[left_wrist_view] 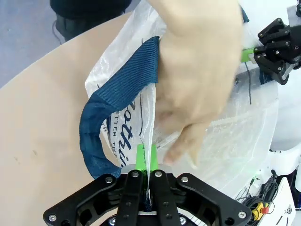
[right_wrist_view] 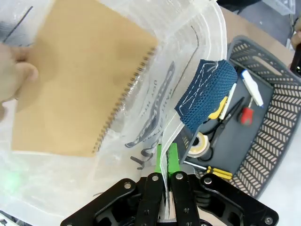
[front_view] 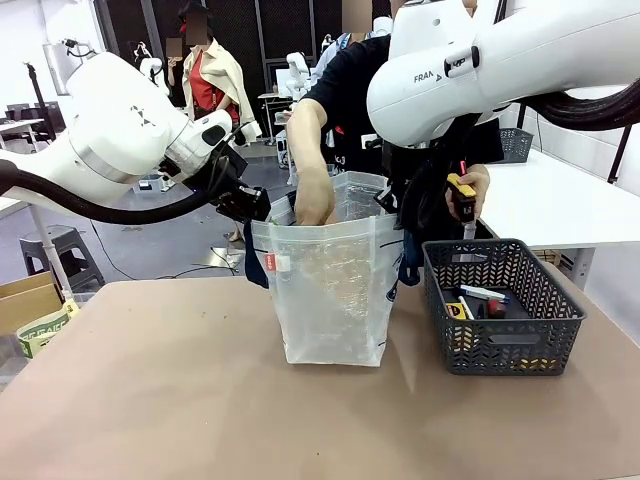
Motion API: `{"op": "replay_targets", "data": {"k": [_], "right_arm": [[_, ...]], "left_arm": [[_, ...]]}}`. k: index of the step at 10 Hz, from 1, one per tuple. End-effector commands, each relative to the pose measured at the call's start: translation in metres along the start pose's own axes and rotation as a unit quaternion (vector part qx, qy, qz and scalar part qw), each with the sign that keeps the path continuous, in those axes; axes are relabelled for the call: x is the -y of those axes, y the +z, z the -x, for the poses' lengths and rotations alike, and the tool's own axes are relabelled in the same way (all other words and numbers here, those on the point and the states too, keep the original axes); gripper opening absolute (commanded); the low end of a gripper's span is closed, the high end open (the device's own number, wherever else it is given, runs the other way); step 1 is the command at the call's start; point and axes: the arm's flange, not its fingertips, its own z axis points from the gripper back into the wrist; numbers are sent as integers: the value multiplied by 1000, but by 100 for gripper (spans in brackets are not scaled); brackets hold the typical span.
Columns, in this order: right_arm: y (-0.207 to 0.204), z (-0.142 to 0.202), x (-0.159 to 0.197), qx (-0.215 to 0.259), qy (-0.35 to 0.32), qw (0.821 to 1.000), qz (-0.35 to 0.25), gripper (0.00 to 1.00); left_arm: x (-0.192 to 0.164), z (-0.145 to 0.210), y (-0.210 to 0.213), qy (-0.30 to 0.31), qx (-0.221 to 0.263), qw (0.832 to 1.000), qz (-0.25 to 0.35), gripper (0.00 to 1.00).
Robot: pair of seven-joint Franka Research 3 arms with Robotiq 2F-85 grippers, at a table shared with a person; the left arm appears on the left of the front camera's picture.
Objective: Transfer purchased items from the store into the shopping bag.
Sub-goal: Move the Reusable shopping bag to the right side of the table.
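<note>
The left gripper (left_wrist_view: 146,157) and the right gripper (right_wrist_view: 167,155) both pinch the bag (front_view: 330,290) rim. A person's hand (front_view: 315,200) holds a brown notebook (right_wrist_view: 80,80) inside.

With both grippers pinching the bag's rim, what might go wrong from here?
The left gripper and right gripper pinch only thin bag film, which might slip or tear as weight is added. The person's hand is in the bag beside the left gripper, so any arm motion could bump it. The spiral of the notebook might snag.
</note>
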Motion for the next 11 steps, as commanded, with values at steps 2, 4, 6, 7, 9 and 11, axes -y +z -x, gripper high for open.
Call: {"op": "replay_targets", "data": {"k": [2,4,6,7,9,11], "right_arm": [[0,0,2,-3,-3,1000,0,0],[0,0,2,-3,-3,1000,0,0],[0,0,2,-3,-3,1000,0,0],[0,0,2,-3,-3,1000,0,0],[0,0,2,-3,-3,1000,0,0],[0,0,2,-3,-3,1000,0,0]], "left_arm": [[0,-1,1,0,3,1000,-2,0],[0,-1,1,0,3,1000,-2,0],[0,-1,1,0,3,1000,-2,0],[0,-1,1,0,3,1000,-2,0],[0,-1,1,0,3,1000,-2,0],[0,-1,1,0,3,1000,-2,0]]}}
